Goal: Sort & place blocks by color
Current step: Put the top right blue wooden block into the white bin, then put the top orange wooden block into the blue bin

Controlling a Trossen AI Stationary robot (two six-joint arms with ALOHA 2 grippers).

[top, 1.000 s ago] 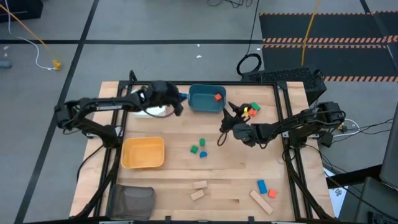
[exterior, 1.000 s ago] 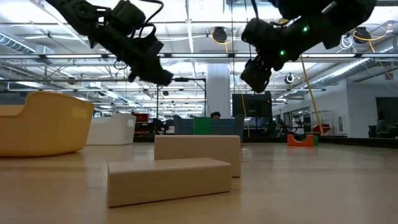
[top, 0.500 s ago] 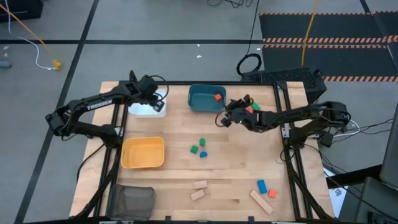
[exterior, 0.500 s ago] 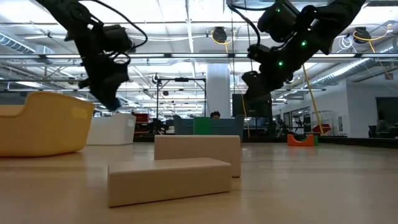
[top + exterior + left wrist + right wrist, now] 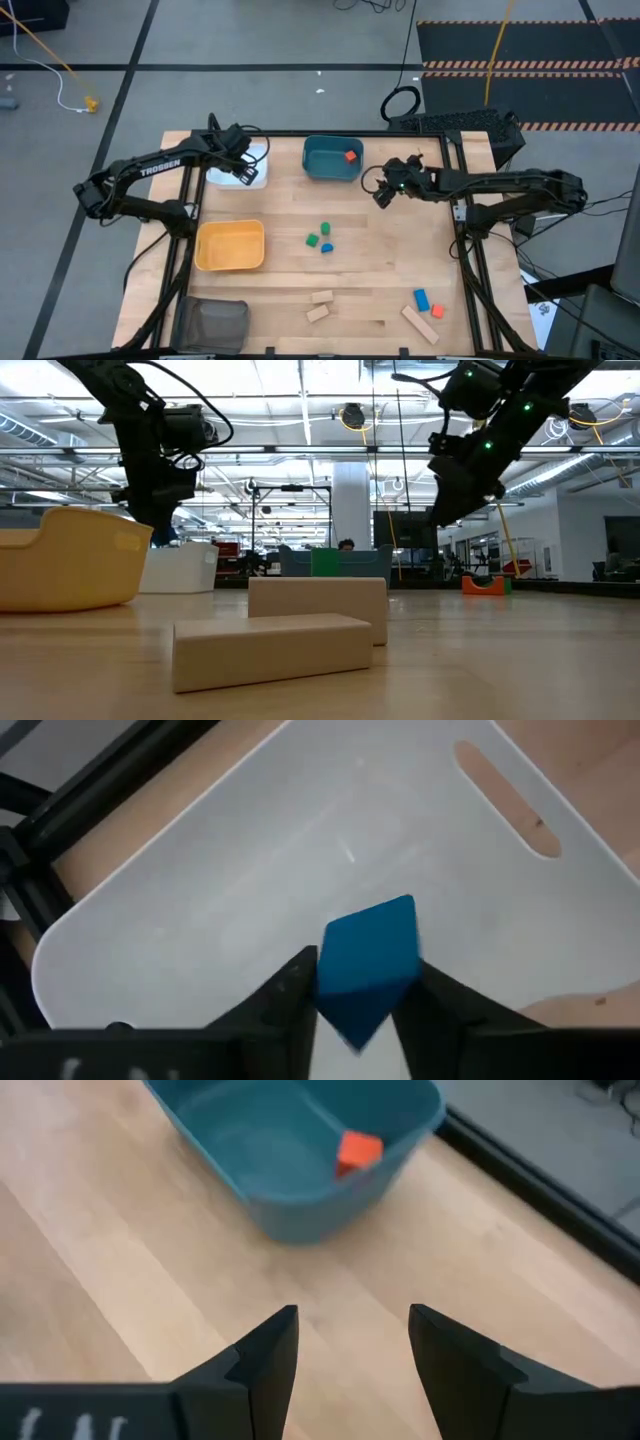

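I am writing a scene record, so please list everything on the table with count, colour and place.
white tray: one, white, back left
teal tray: one, teal, back centre
yellow tray: one, yellow, left
mesh basket: one, dark, front left
red block: one, red, inside teal tray
green blocks: two, green, middle
middle blue block: one, blue, beside them
tan blocks: three, plain, front
front blue block: one, blue, front right
orange block: one, orange, beside it
left hand: over white tray, gripping held blue block
right hand: open, empty, near teal tray

left arm: reaching to far-left corner, left tool (image 5: 355, 995) angled down, fingers close together, gripping | right arm: stretched toward far centre, right tool (image 5: 350, 1345) fingers apart, nothing between
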